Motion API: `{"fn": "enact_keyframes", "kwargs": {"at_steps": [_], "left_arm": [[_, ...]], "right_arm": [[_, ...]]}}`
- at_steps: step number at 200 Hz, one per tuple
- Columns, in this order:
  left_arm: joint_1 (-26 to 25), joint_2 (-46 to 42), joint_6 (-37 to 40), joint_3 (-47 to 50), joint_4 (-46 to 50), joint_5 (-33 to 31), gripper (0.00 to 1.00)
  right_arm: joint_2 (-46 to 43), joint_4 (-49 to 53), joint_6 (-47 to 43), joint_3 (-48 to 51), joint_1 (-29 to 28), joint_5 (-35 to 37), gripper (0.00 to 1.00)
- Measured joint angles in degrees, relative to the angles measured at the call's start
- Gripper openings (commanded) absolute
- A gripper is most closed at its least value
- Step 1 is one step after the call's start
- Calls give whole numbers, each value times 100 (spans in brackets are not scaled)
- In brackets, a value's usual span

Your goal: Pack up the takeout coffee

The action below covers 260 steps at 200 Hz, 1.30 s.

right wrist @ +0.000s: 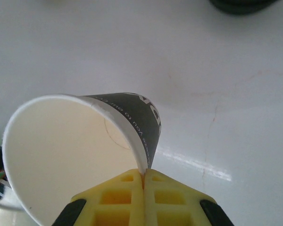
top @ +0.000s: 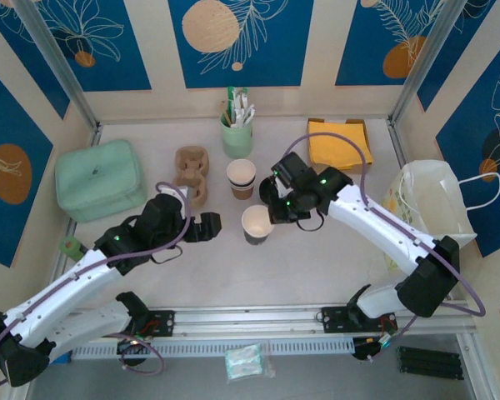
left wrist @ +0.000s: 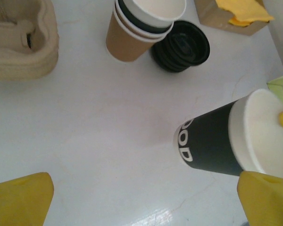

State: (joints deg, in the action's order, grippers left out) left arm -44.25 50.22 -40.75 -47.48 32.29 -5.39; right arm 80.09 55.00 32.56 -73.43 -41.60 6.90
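Yellow fingers (right wrist: 122,197) of the right gripper (right wrist: 144,181) are pinched tight on the rim of a dark paper cup (right wrist: 132,113) with white letters and a white inside. The cup is near the middle of the pale table (top: 300,275), between the two grippers. It has no lid on it, and nothing can be seen inside it.

The left gripper (top: 207,225) waits just beside the cup with its jaws wide apart and nothing in them.

Behind the cup stands a stack of brown paper cups (left wrist: 132,35) tucked one inside another. A small pile of round black plastic lids (left wrist: 181,47) lies touching that stack. A brown cardboard cup carrier (left wrist: 19,42) sits to the left, and a white plastic bag (top: 429,204) stands at the right side of the table.

So the job looks like it is near its start. One cup has been picked out and is gripped. A lid probably has to go on next. After that the cup likely goes into the carrier or the bag, though it is hard to tell which.
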Motion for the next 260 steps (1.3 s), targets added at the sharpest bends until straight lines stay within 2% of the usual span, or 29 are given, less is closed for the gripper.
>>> {"fn": "enact_keyframes", "kwargs": {"at_steps": [49, 114, 149, 212, 260], "left_arm": [[-297, 133, -232, 140, -31, -164, 99], [-437, 549, -278, 149, -203, -269, 99], [-468, 612, -363, 146, -271, -269, 99], [-470, 656, -398, 142, -275, -267, 100], [-476, 765, -374, 61, -291, -264, 99]], "right_arm": [[170, -455, 160, 544, -83, 81, 0], [570, -730, 214, 647, -83, 81, 0], [570, -737, 258, 647, -83, 81, 16], [503, -723, 273, 767, -83, 76, 28], [-234, -444, 350, 715, -52, 81, 46]]}}
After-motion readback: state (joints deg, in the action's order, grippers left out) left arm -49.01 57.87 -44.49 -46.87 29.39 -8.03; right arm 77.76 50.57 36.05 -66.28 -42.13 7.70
